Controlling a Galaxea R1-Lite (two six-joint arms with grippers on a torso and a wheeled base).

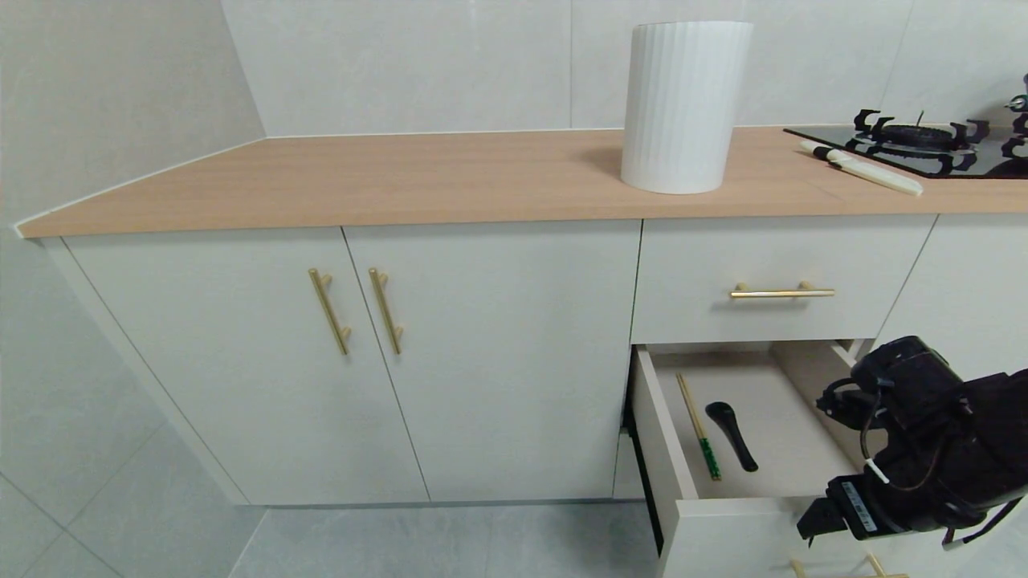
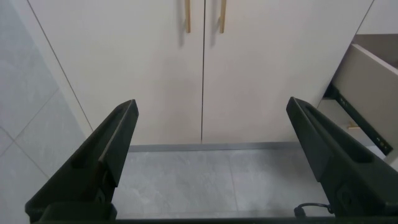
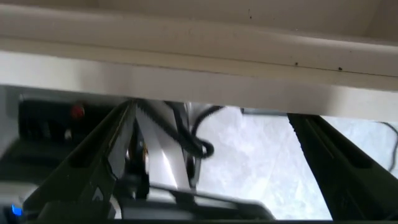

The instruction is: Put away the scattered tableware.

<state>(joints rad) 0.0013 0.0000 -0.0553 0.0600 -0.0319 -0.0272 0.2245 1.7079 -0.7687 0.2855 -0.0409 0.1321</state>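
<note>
The lower drawer point(image 1: 657, 425) stands pulled out. Inside lie a pair of chopsticks with green ends point(image 1: 699, 438) and, beside them, a black spoon point(image 1: 731, 434). A cream knife point(image 1: 863, 169) rests on the wooden counter by the stove. My right arm point(image 1: 923, 449) hangs at the drawer's front right corner. My right gripper point(image 3: 211, 113) is open and holds nothing, with the drawer's pale front edge point(image 3: 199, 74) just beyond its fingers. My left gripper point(image 2: 211, 106) is open and empty, low down, facing the closed cabinet doors point(image 2: 202, 68) and the floor.
A tall white ribbed container point(image 1: 683, 104) stands on the counter point(image 1: 361, 177). A black gas hob point(image 1: 923, 144) is at the far right. The drawer above point(image 1: 779, 277) is closed. The open drawer's side point(image 2: 367, 81) juts out to the left gripper's right. Grey tiled floor lies below.
</note>
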